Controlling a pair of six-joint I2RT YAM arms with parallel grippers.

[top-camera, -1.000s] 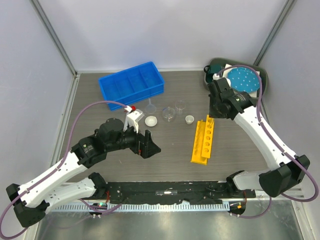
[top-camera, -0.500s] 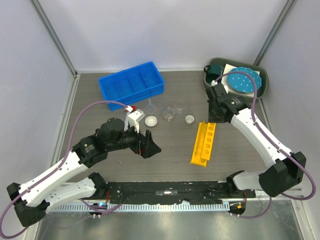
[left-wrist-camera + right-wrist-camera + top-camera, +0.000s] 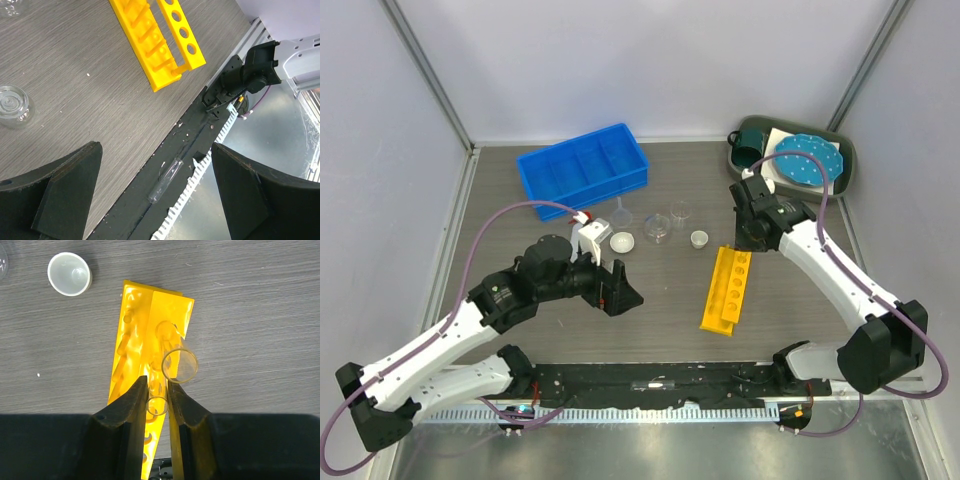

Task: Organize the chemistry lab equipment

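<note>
Right arm's the busy one. Through its wrist camera I see the right gripper (image 3: 157, 385) pointing down over the far end of the yellow rack (image 3: 728, 287), which sits on the table right of centre, just below the row of glassware. The jaws are narrow, and a clear tube (image 3: 157, 405) fills the gap between them, its rim touching both inner faces, so I read that as a pinch on the tube. A second tube (image 3: 179, 365) leans in the rack's end hole, just beside the fingertips.

The left gripper (image 3: 155, 147) is spread wide and carries nothing. It hovers high over the table, left of the rack and near the front edge. Behind it stands the white squeeze bottle (image 3: 585, 235), with the funnel (image 3: 621, 213), two small beakers (image 3: 658, 228) (image 3: 680, 212) and two white dishes (image 3: 623, 242) (image 3: 699, 238) strung out to its right. None of them is in the blue bin (image 3: 583, 165) at the back.

My call: I'm on the tube-racking step, and most of the tidying is not yet done. Next I want the held tube centred over a free hole and kept clear of the leaning one. Then I lower it straight down and open only once it is seated. Any tilt and I'd expect the glass to catch the hole's edge or nudge its neighbour.
</note>
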